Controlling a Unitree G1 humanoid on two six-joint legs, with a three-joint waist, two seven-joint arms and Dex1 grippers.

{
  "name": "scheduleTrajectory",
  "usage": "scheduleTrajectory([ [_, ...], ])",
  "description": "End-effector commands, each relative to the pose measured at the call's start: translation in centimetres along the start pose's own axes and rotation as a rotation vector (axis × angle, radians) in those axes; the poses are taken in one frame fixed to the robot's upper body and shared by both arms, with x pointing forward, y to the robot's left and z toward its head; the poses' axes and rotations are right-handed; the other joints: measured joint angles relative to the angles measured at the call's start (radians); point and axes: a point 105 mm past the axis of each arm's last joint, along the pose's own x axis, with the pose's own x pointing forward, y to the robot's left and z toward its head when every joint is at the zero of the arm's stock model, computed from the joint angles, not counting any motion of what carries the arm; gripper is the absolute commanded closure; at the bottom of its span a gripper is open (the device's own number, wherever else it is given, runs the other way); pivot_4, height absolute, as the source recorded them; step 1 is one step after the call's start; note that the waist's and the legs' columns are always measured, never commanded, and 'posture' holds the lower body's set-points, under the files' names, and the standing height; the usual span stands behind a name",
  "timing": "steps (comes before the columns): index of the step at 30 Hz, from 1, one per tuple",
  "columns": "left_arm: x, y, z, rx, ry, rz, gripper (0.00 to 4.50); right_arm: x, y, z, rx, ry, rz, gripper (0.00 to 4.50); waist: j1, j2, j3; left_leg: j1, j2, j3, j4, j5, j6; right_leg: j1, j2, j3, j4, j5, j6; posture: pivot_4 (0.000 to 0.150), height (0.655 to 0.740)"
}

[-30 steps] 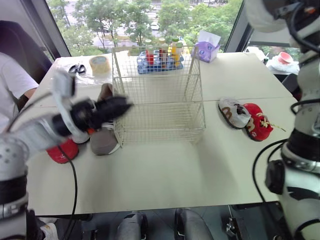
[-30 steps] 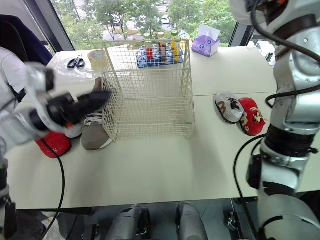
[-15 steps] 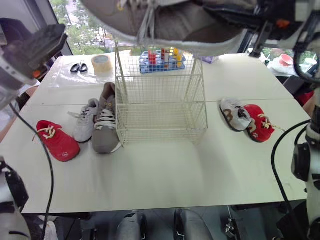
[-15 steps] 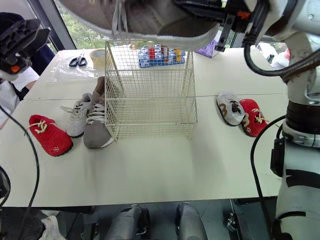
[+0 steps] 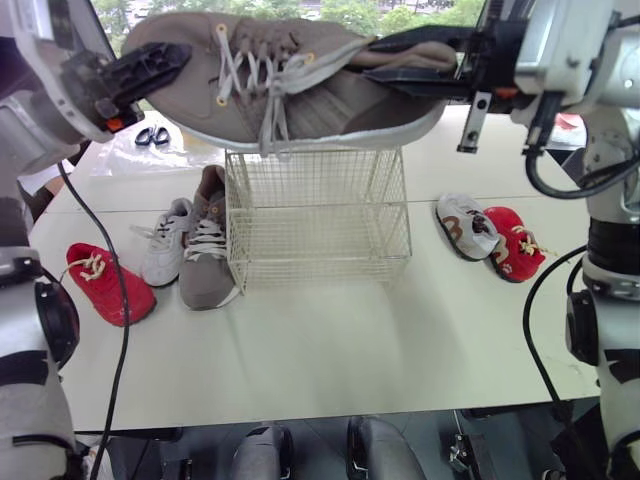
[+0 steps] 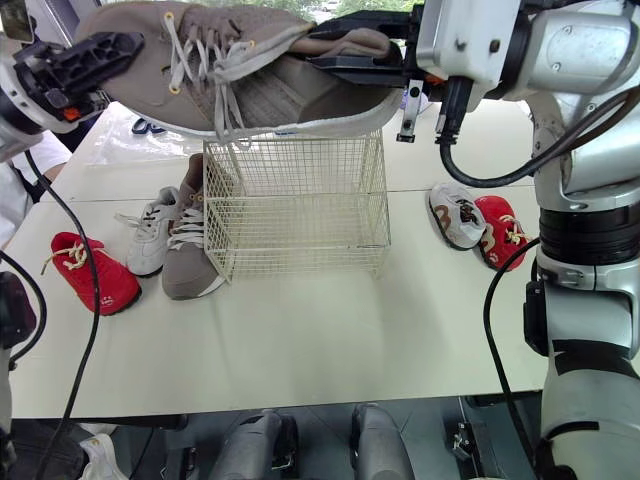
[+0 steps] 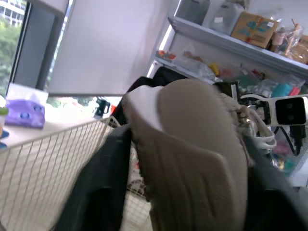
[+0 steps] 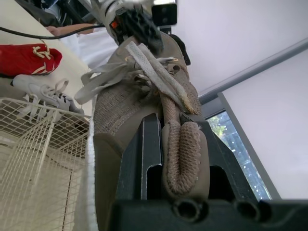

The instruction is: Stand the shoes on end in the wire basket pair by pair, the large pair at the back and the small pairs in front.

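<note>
Left tool (image 5: 160, 62), right tool (image 8: 172, 120) — both grip large shoe (image 5: 280, 85).

The raised shoe (image 5: 280, 85) was taupe with pale laces and a white-edged sole (grooved underneath), matching its mate (image 5: 208, 250) on the cream table (image 5: 350, 340). The basket (image 5: 320, 215) was a cream wire grid. The left red shoe (image 5: 105, 285) and right red shoe (image 5: 517, 246) had cream laces; the grey shoe (image 5: 467, 225) bore brown marks.

Right end effector (image 8: 172, 131) gripping heel of tan shoe (image 8: 120, 103), wire basket (image 8: 33, 144) near
</note>
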Motion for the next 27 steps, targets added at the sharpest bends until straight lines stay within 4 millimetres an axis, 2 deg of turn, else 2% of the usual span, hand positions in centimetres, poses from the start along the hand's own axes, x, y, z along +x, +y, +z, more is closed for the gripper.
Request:
scheduleTrajectory([
  [1, 1.7, -2.3, 0.8, 0.036, 0.016, -0.146, 3.63, -0.3, -1.0, 2.2, -0.071, -0.063, -0.056, 4.35, 0.0, 0.0, 0.0, 0.0, 0.0, 0.0, 0.0, 0.0, 0.0, 0.0, 0.0, 0.0, 0.0, 0.0, 0.0, 0.15, 0.74],
  [2, 1.7, -2.3, 0.7, 0.041, 0.017, -0.143, 3.95, -0.3, -1.0, 2.1, -0.045, -0.062, -0.062, 4.35, 0.0, 0.0, 0.0, 0.0, 0.0, 0.0, 0.0, 0.0, 0.0, 0.0, 0.0, 0.0, 0.001, 0.0, 0.0, 0.15, 0.74],
  [4, 1.8, -2.2, 0.6, 0.047, 0.014, -0.133, 4.03, -0.4, -1.0, 1.9, -0.006, -0.058, -0.077, 4.35, 0.002, 0.0, 0.0, 0.0, 0.0, -0.002, 0.001, 0.0, 0.0, 0.0, -0.001, 0.0, 0.004, 0.0, 0.0, 0.15, 0.74],
  [8, 0.3, -2.3, 1.6, 0.026, -0.113, -0.085, 4.03, -2.2, -2.9, 1.0, 0.228, -0.094, -0.28, 2.43, 0.002, 0.0, 0.0, 0.0, 0.001, -0.004, 0.001, 0.0, 0.0, 0.0, -0.002, 0.001, 0.005, 0.0, 0.0, 0.15, 0.74],
  [12, -1.9, -0.9, 3.1, 0.042, -0.382, 0.113, 4.03, -6.7, -5.6, 0.0, 0.547, -0.283, -0.64, 0.21, 0.003, -0.001, 0.0, 0.0, 0.001, -0.005, 0.002, 0.0, 0.0, 0.001, -0.003, 0.001, 0.006, 0.0, 0.0, 0.15, 0.74],
  [14, -2.5, -1.9, 2.9, 0.06, -0.537, 0.158, 4.03, -9.6, -5.9, -0.9, 0.743, -0.457, -0.845, 0.06, 0.004, -0.001, -0.001, 0.001, 0.001, -0.006, 0.002, 0.001, -0.001, 0.002, -0.004, 0.0, 0.006, 0.0, 0.0, 0.15, 0.74],
  [16, -2.5, -3.3, 1.7, 0.022, -0.642, 0.157, 4.03, -10.6, -4.9, -2.4, 0.93, -0.573, -0.955, 0.06, 0.005, -0.002, -0.001, 0.001, 0.0, -0.008, 0.002, 0.001, -0.001, 0.004, -0.008, 0.0, 0.006, 0.0, 0.0, 0.15, 0.74],
  [18, -1.5, -4.2, 0.1, -0.028, -0.674, 0.151, 4.03, -9.5, -3.4, -3.5, 1.085, -0.625, -0.948, 0.06, 0.004, -0.002, -0.001, 0.001, 0.0, -0.008, 0.001, 0.001, -0.001, 0.005, -0.01, -0.001, 0.005, 0.0, 0.0, 0.15, 0.74],
  [21, -0.3, -3.9, -1.9, -0.146, -0.742, 0.161, 4.03, -5.6, -1.1, -4.8, 1.252, -0.615, -0.843, 0.06, 0.003, -0.002, -0.001, 0.002, -0.001, -0.007, 0.002, 0.001, -0.001, 0.005, -0.009, -0.001, 0.006, 0.001, 0.0, 0.15, 0.74],
  [25, 0.9, -3.5, -3.5, -0.247, -0.799, 0.145, 4.03, -1.3, 0.7, -5.3, 1.333, -0.584, -0.713, 0.06, 0.003, -0.002, -0.001, 0.004, -0.001, -0.008, 0.002, 0.001, 0.001, 0.005, -0.005, -0.001, 0.006, 0.001, 0.0, 0.15, 0.74],
  [27, 1.8, -3.8, -4.3, -0.282, -0.8, 0.115, 4.03, -0.1, 0.9, -4.9, 1.342, -0.594, -0.672, 0.06, 0.003, -0.002, -0.001, 0.004, -0.001, -0.008, 0.002, 0.0, 0.002, 0.005, -0.004, -0.001, 0.006, 0.001, 0.0, 0.15, 0.74],
])
